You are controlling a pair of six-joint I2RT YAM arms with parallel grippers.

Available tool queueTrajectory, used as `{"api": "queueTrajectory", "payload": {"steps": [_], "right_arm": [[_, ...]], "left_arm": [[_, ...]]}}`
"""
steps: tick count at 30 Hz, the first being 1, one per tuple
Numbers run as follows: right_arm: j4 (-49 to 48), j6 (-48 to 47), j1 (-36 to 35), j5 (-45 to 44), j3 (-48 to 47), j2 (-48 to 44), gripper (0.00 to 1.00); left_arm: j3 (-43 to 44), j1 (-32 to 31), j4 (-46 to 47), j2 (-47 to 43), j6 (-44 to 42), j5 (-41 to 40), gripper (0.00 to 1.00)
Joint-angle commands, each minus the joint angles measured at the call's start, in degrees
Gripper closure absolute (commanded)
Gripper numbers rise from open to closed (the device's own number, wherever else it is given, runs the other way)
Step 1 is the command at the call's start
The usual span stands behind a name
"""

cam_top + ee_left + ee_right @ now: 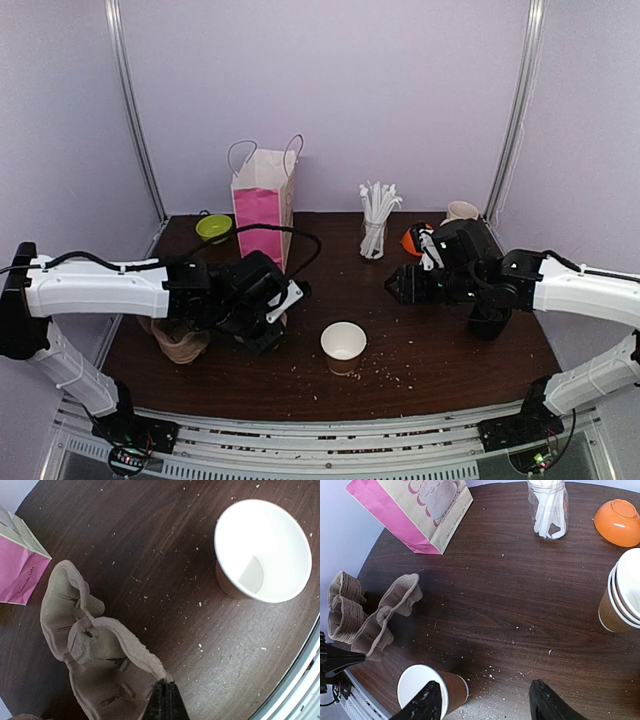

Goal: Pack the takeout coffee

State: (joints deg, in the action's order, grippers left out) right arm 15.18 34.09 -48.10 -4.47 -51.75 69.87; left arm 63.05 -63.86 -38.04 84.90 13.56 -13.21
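While left claw pinches rim of grey-brown moulded pulp cup carrier at table's 8 o'clock, grip probably positions tray for cup; whether tray is lifted off table, cannot tell. Small brown paper cup with white rim stands upright and lidless at 6 o'clock, near carrier, not touching. Right claw spread wide, empty, hovers at cup's 2 o'clock, likely lining up grasp. Pink paper gift bag stands open at 11 o'clock, probable final destination.
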Motion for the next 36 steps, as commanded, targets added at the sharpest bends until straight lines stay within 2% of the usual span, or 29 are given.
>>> {"api": "queueTrajectory", "payload": {"steps": [1, 8, 15, 16, 18, 22, 24, 25, 30, 36], "right_arm": [[1.2, -1.4, 0.8, -2.2, 0.2, -0.8, 0.38], [2.4, -1.6, 1.1, -2.4, -0.5, -1.0, 0.38], [1.5, -0.8, 1.1, -1.0, -0.6, 0.1, 0.38], [1.3, -0.7, 1.2, -0.9, -0.6, 0.3, 0.38], [0.9, -0.5, 1.2, -0.5, -0.6, 0.6, 0.38], [0.5, -0.4, 1.2, 0.3, -1.0, 1.3, 0.38], [0.5, -0.5, 1.2, 0.4, -1.4, 1.6, 0.38], [0.4, -0.5, 1.2, 0.5, -1.5, 1.7, 0.38], [-0.8, -0.7, 1.2, 0.7, -2.6, 2.4, 0.38], [-3.7, -0.3, 1.5, 1.2, -6.7, 6.4, 0.38]], "left_arm": [[-4.9, -0.2, 5.5, 0.3, -2.8, -1.3, 1.0], [-9.7, -0.2, 8.3, 1.1, -2.6, -1.3, 1.0], [-10.6, -0.2, 9.1, 0.7, -1.8, -0.4, 1.0], [-10.6, -0.2, 9.0, 0.4, -1.6, -0.3, 0.96], [-10.6, -0.3, 8.9, -0.2, -1.2, -0.2, 0.8], [-9.9, -0.2, 7.6, -1.6, 0.6, -0.6, 0.37], [-9.4, -0.2, 6.7, -2.3, 1.7, -1.2, 0.23], [-9.0, -0.2, 6.0, -2.7, 2.6, -1.9, 0.2], [-5.7, 1.5, 3.0, -4.9, 10.9, -5.7, 0.18], [-3.8, 10.7, 1.3, -6.4, 22.2, -4.5, 0.27]]}}
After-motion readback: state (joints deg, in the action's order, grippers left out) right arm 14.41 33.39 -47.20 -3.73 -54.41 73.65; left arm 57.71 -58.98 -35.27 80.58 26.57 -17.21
